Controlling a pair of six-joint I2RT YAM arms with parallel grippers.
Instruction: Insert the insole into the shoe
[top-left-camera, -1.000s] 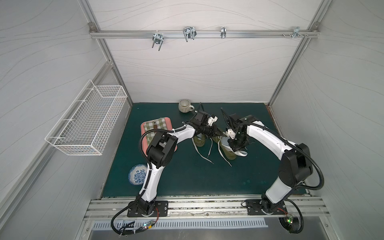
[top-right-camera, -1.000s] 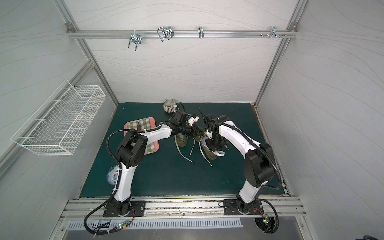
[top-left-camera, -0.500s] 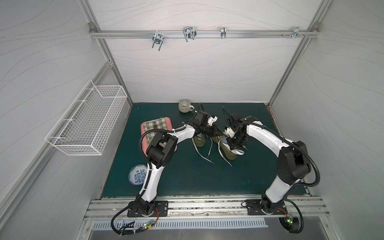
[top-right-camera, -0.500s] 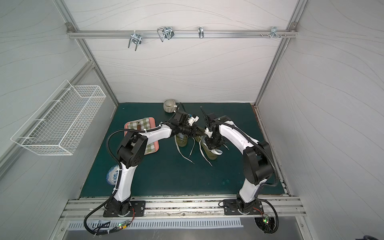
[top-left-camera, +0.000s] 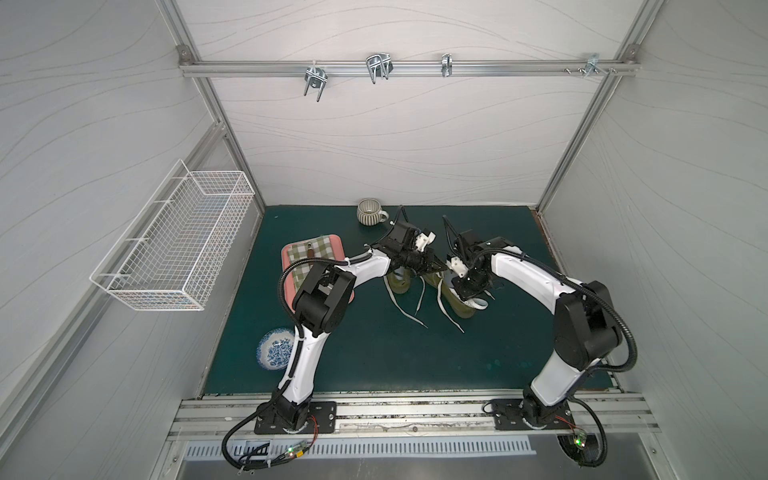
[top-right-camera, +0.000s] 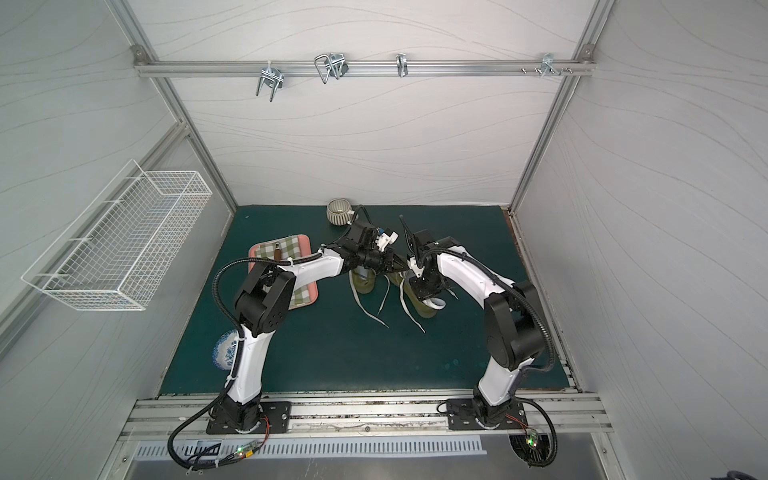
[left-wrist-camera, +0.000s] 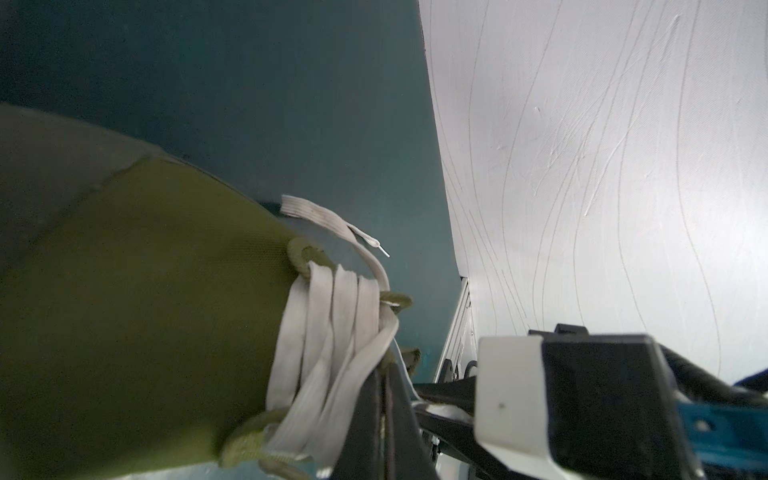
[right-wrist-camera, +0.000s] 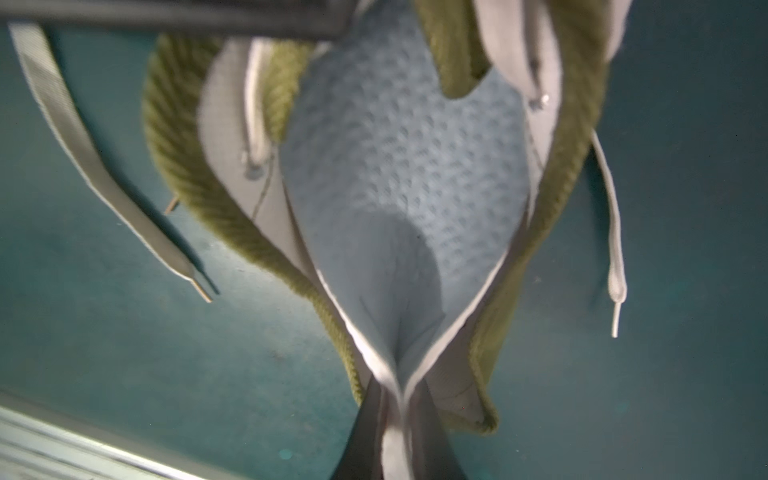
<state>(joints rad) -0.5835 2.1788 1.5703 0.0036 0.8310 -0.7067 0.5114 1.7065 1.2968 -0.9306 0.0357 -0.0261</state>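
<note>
Right end effector (right-wrist-camera: 392, 399) is clenched on the heel end of the pale blue-grey perforated foam insole (right-wrist-camera: 399, 166), which folds into a narrow V where it is pinched. The rest of the insole lies inside the open mouth of the olive-green fabric lace-up shoe (right-wrist-camera: 199, 199), its front part out of sight under the tongue. That shoe sits on the dark green tabletop (top-left-camera: 374, 353), just beside a second olive shoe (top-left-camera: 401, 284). The left end effector (left-wrist-camera: 384, 374) is closed tight at the shoe's laced throat, among the flat white laces (left-wrist-camera: 328, 332) (whether it pinches a lace or the tongue's edge I cannot tell).

From where I stand the insole looks light, thin and floppy. It creases rather than pushes, so I expect it to buckle if driven from the heel alone. A hold further along, or a flat press on its middle, seems wiser. The shoe looks soft too, and light enough to slide, so steadying it by the throat makes sense.
</note>
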